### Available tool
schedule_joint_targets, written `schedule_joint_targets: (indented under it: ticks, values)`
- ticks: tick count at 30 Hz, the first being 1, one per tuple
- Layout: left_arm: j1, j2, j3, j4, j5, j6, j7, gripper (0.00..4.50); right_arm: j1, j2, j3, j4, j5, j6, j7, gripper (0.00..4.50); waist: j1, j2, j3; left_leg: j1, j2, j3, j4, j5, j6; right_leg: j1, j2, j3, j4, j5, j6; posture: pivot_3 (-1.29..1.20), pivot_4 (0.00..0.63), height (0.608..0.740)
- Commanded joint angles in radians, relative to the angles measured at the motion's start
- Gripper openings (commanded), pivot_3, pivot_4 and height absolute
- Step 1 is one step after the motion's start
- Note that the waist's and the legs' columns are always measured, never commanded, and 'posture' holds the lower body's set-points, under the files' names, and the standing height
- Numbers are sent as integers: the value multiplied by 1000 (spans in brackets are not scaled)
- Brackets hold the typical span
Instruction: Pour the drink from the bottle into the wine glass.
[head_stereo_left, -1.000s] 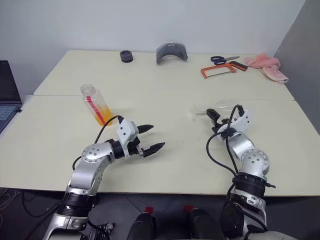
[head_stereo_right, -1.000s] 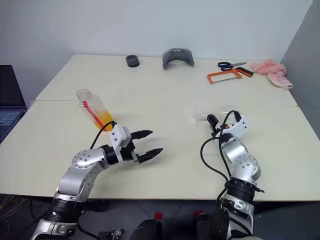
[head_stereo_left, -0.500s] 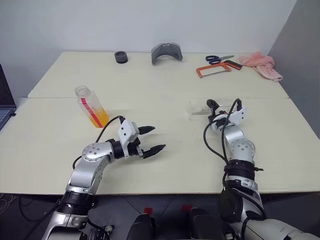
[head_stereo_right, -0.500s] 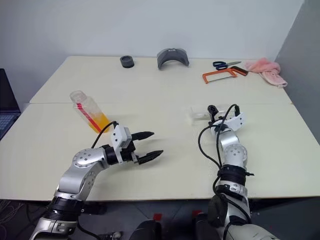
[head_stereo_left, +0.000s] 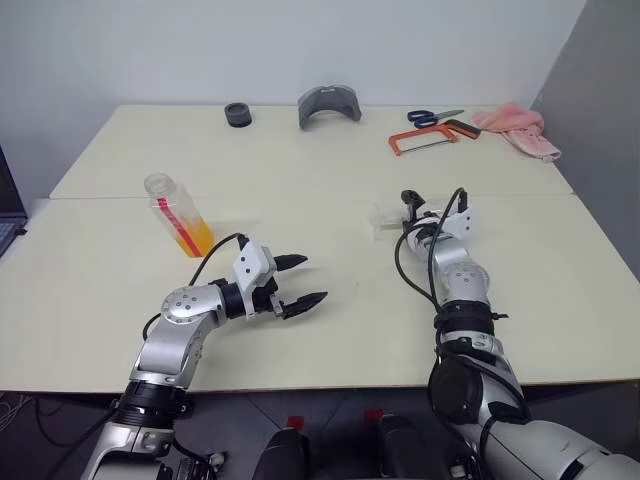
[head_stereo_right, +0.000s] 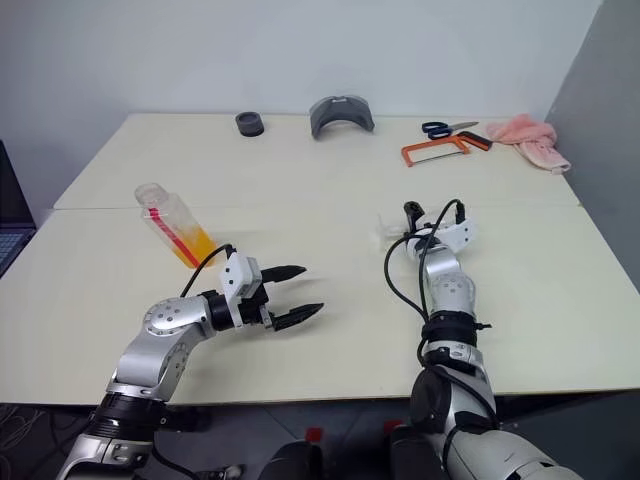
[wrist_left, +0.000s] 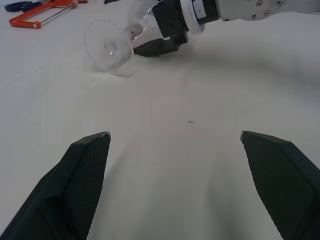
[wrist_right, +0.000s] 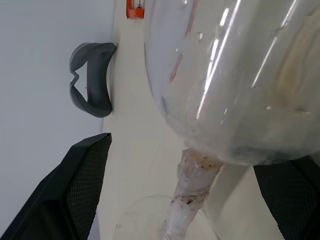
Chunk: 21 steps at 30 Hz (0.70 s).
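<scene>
Two grippers: both spread wide, holding nothing.
Left gripper (head_stereo_left: 303, 281): bottle (head_stereo_left: 178, 213) behind it.
Right gripper (wrist_right: 200, 150): wine glass (wrist_left: 116, 44) lying between its fingers (wrist_right: 75, 190).

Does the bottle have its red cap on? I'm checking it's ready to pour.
No: the bottle stands on the table with an open, uncapped mouth.

- Wine glass (head_stereo_left: 392, 216): bowl largely hidden behind right gripper (head_stereo_left: 428, 222) in head views; contact between fingers and glass cannot be told.
- Right wrist view: bowl cropped by frame edges.
- Laptop (head_stereo_right: 12, 218): cut off at frame edge.
</scene>
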Motion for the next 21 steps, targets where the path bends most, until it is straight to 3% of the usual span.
schedule_joint_targets:
  ticks: [1, 3, 8, 14, 19, 21]
  values:
    - [-11, 11, 7, -17, 2, -19, -5, 4494, -44, 48, 9, 66, -5, -23, 21, 4326, -5, 0, 0, 0, 0, 0, 0, 0, 0, 0, 0, 0, 0, 0, 0, 0, 150, 740]
    - [-11, 11, 5, -22, 3, -17, -2, 4500, -53, 41, 5, 92, -10, -39, 31, 3954, -6, 0, 0, 0, 0, 0, 0, 0, 0, 0, 0, 0, 0, 0, 0, 0, 150, 740]
    - [-14, 11, 0, -32, 10, -12, 2, 4500, -55, 30, 2, 116, -8, -52, 47, 2208, -8, 0, 0, 0, 0, 0, 0, 0, 0, 0, 0, 0, 0, 0, 0, 0, 150, 740]
    - [-14, 6, 0, -48, 12, 0, 12, 4500, -10, 34, 34, -1, 11, 26, 47, 256, -6, 2, 1, 0, 1, -1, 0, 0, 0, 0, -2, 0, 0, 0, 0, 0, 150, 740]
    - [-14, 3, 4, -62, 10, 12, 23, 4500, 70, -44, 195, -172, -115, 92, 148, 204, -4, 3, 2, -2, 2, -1, 0, 0, 0, -1, -2, 0, -1, 0, 0, 0, 150, 740]
    - [-13, 4, 6, -64, 10, 15, 30, 4500, 115, -118, 337, -222, -275, 47, 243, 204, -4, 5, 3, -3, 1, -1, 0, 0, 0, -1, -3, 0, -2, 0, 0, 0, 150, 740]
